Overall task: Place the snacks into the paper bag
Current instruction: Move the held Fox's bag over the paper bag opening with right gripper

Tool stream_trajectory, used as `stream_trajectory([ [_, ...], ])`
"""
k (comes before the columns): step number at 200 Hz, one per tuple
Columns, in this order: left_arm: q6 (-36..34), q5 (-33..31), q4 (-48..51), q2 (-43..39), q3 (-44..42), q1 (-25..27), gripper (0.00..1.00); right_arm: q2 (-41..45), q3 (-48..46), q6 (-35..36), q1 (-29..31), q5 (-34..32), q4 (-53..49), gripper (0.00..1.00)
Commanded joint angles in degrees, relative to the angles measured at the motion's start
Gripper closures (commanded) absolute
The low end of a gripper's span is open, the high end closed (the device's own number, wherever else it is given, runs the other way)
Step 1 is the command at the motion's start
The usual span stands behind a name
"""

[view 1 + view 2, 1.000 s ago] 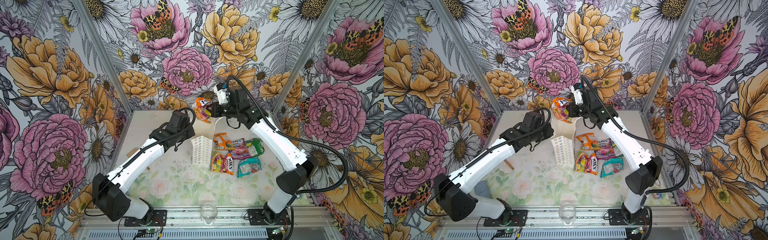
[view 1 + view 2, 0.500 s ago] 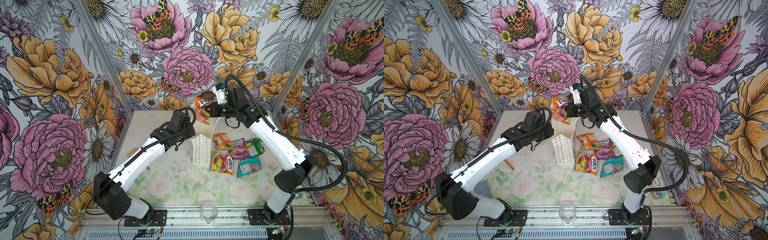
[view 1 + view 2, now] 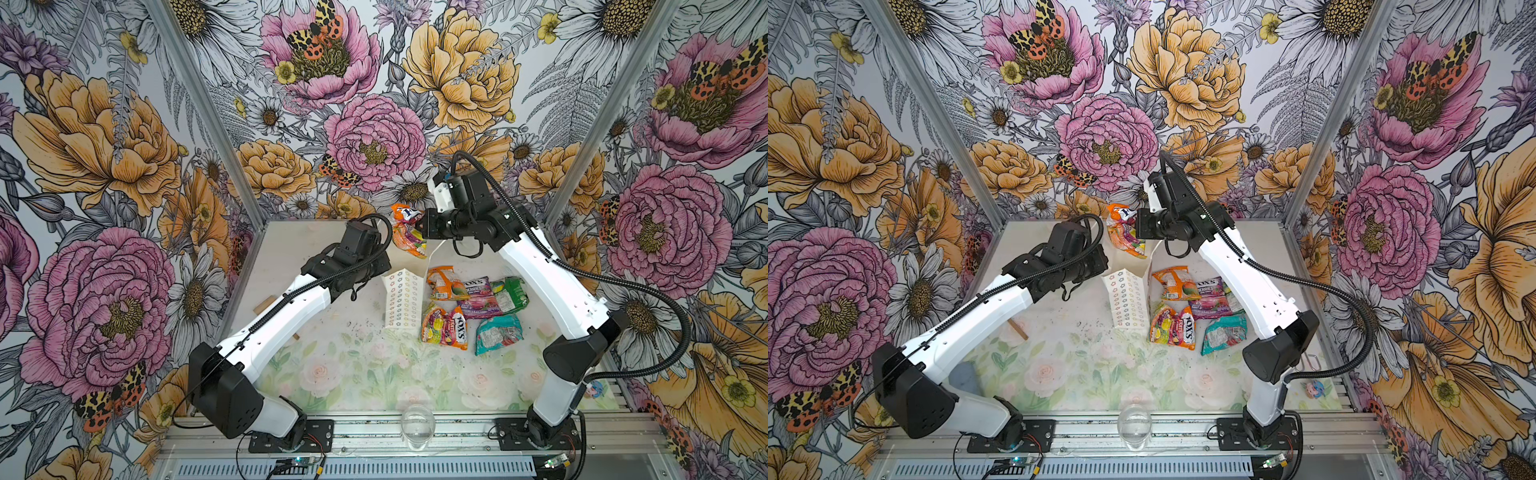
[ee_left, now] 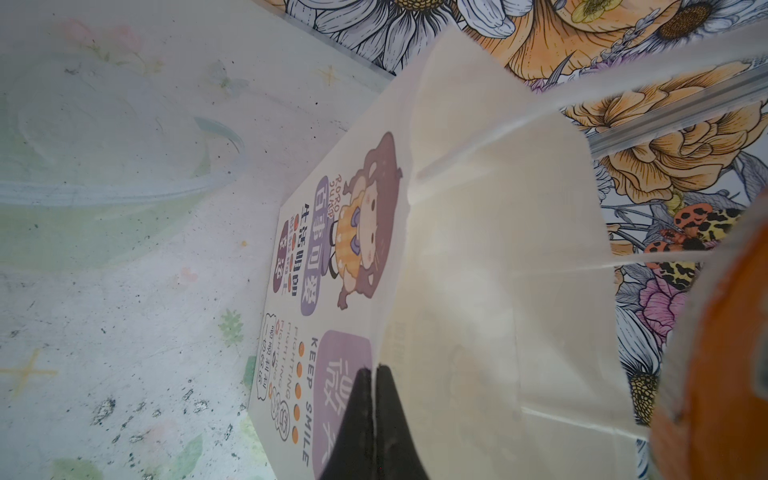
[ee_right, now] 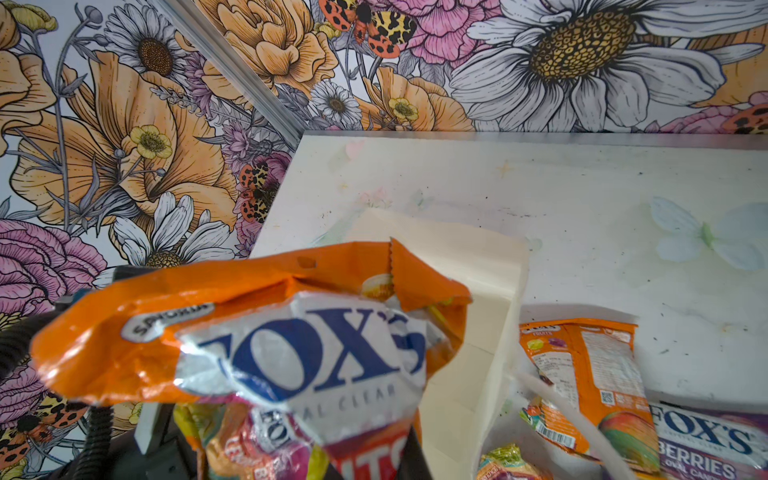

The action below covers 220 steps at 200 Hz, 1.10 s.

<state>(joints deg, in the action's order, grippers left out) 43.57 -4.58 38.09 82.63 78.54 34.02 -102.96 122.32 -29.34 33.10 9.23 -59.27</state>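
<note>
The white paper bag [image 3: 403, 299] [image 3: 1127, 299] stands upright mid-table, its mouth open. My left gripper [image 4: 374, 370] is shut on the bag's rim, one black finger on each side of the paper. An orange FOX'S packet [image 3: 409, 232] [image 5: 291, 345] hangs in the air just above the bag's mouth, with my right gripper [image 3: 420, 227] shut on it. Several other snacks lie flat right of the bag: an orange one [image 3: 444, 282], a purple one [image 3: 478, 295], a green one [image 3: 509, 293], a multicoloured FOX'S one [image 3: 444, 326] and a teal one [image 3: 498, 332].
A clear glass [image 3: 417, 422] stands at the table's front edge. A small wooden stick [image 3: 259, 309] lies under the left arm. A small colourful trinket [image 3: 1314, 388] sits at the front right. A clear plastic lid [image 4: 124, 166] lies on the table near the bag.
The right gripper with the orange packet has sunk only slightly above the bag. The left arm has kept still, holding the rim.
</note>
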Motion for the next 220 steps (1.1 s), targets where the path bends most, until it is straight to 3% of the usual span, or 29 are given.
stream_trajectory([
  [1, -0.07, -1.49, -0.56, -0.19, 0.91, 0.63, 1.00, -0.75, 1.85, -1.18, 0.64, -1.06, -1.39, 1.00],
  [220, 0.54, -1.63, -0.75, -1.07, 0.45, 0.79, 1.00, -6.63, 8.90, -1.80, 4.24, -10.47, -15.38, 1.00],
])
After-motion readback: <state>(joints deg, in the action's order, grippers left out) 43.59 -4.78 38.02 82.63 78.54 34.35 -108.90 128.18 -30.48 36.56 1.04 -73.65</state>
